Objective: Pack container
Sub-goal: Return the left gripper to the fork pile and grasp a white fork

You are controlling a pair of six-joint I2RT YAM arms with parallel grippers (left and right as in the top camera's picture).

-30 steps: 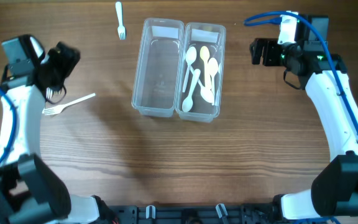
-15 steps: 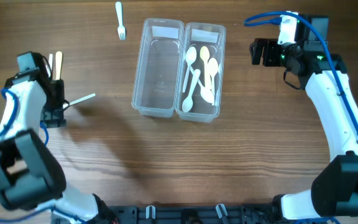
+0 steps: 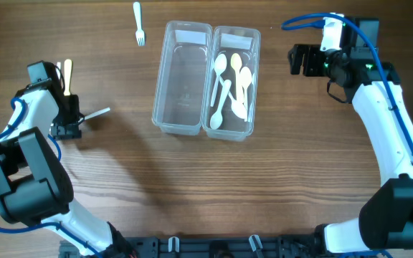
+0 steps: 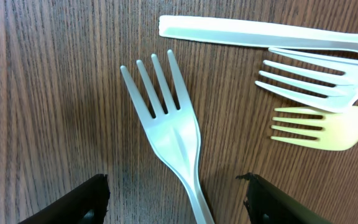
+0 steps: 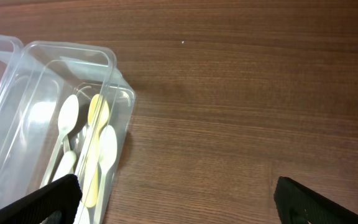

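Only partly packed: spoons (image 3: 229, 86) lying in one half of the container (image 3: 185, 129), other half bare, forks (image 4: 316, 84) loose on the table (image 3: 278, 179), left gripper (image 4: 174, 186) spread astride a white fork (image 4: 169, 134), not gripping, right gripper (image 5: 176, 190) wide apart, empty.

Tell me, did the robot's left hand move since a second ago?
Yes. In the overhead view the left gripper went down the picture, from level with the clear container's middle to level with its near end, over the white fork.

A brown wooden table (image 3: 192, 186) with fine dark grain spans the scene, bearing one tiny pale speck (image 5: 183, 42).
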